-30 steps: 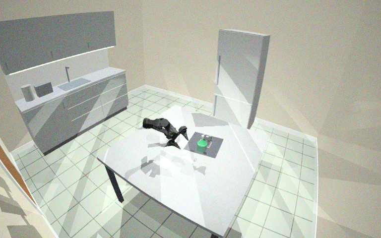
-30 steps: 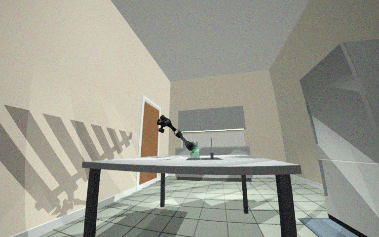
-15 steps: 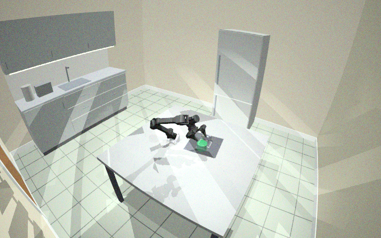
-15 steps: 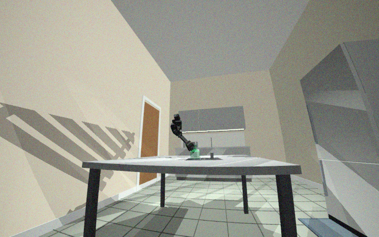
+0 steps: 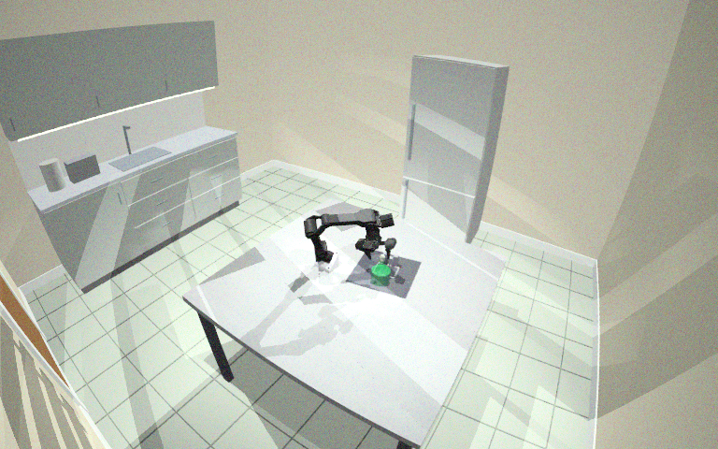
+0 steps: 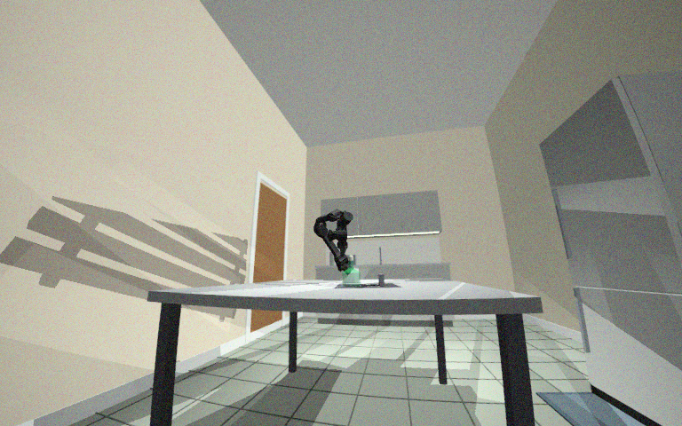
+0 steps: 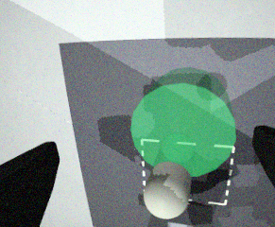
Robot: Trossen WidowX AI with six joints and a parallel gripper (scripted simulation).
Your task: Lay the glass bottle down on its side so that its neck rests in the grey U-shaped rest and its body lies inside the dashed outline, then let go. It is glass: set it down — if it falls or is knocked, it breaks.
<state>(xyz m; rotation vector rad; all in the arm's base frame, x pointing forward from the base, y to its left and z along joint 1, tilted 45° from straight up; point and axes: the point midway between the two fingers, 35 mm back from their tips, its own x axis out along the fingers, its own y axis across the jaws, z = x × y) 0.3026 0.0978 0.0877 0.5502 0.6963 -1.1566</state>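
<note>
Two fingers stand wide open, holding nothing.

The black arm [image 5: 347,218] [image 6: 329,230] has chunky joints and dark, tapering jaws [image 5: 378,249].

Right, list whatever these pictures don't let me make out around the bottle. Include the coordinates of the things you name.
- The lower left corner of the dashed outline [image 7: 143,165]: wrist view, behind the pale round object.
- Whether the dark mat [image 5: 410,272] [image 7: 80,109] continues below: wrist view, cut off by the bottom edge.
- The shape of the grey rest [image 6: 381,280]: exterior view, too small.
- The fingers' full length: wrist view, cut off by the side edges.
</note>
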